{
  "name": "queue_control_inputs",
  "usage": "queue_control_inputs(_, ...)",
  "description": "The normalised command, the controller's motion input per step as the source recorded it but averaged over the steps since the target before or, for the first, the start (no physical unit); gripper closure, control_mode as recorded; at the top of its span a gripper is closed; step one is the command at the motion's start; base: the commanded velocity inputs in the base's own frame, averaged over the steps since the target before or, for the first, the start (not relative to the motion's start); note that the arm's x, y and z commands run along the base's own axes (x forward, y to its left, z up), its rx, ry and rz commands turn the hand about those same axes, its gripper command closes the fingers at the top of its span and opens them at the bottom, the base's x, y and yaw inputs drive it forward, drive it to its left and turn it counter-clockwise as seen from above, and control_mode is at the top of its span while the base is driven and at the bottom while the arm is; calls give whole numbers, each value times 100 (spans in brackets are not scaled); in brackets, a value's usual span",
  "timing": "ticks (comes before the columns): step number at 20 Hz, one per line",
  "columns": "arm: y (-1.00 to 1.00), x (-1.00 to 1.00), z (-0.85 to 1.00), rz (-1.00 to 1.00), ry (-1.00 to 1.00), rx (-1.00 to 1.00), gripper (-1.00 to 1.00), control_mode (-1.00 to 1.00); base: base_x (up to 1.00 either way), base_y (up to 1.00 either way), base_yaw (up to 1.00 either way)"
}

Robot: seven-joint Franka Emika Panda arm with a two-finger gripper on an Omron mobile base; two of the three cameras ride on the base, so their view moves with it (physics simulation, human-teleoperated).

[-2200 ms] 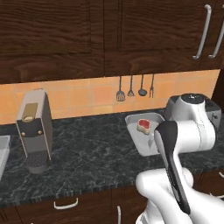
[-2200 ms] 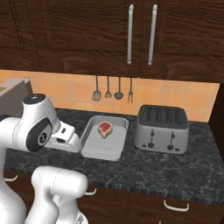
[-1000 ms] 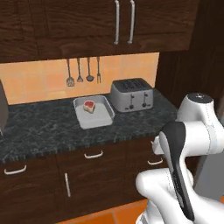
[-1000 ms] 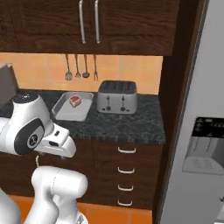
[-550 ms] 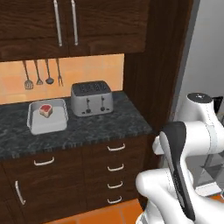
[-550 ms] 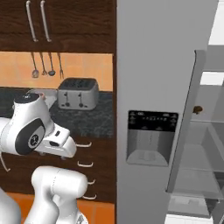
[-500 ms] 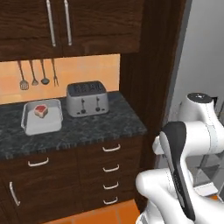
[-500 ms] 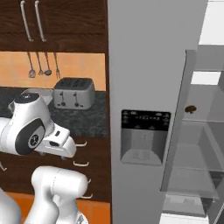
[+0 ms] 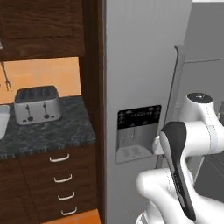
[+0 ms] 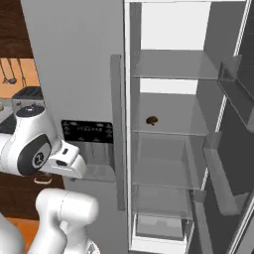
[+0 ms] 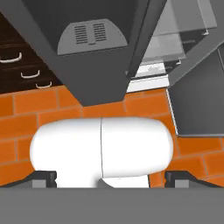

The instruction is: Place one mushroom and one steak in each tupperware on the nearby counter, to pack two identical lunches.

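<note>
The robot stands in front of a big grey fridge (image 10: 74, 59) with its right door swung open. I can see one brown mushroom (image 10: 152, 120) near the front of a middle shelf (image 10: 171, 130) inside. That is the only mushroom I count. I count no steak in the fridge and one tupperware partly in view on the counter. There is one toaster (image 9: 36, 105) on the dark counter (image 9: 48, 133) off to the left, and four drawer handles below it.

The pincer (image 11: 112, 177) is wide open and holds nothing. Its two dark tips poke up at the bottom of the hand view, pointing down at the orange brick floor (image 11: 39, 113).

What could go wrong? The mushroom is small and sits far from the arm, near the front of the shelf. The arm has to go in between the shelves, so I think it may bump a shelf or the open door (image 10: 233, 149). The mushroom is round, so it may roll away or slip out if the pincer shuts on its edge. The counter is off to the left, so the mushroom may drop on the way there.
</note>
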Motion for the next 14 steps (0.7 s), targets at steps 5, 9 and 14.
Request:
queue_control_inputs(5, 0, 0, 0, 0, 0, 0, -100, 100, 2, -98, 2)
queue_control_inputs(9, 0, 0, 0, 0, 0, 0, -100, 100, 26, -17, 2)
queue_control_inputs(14, 0, 0, 0, 0, 0, 0, -100, 100, 41, -21, 3)
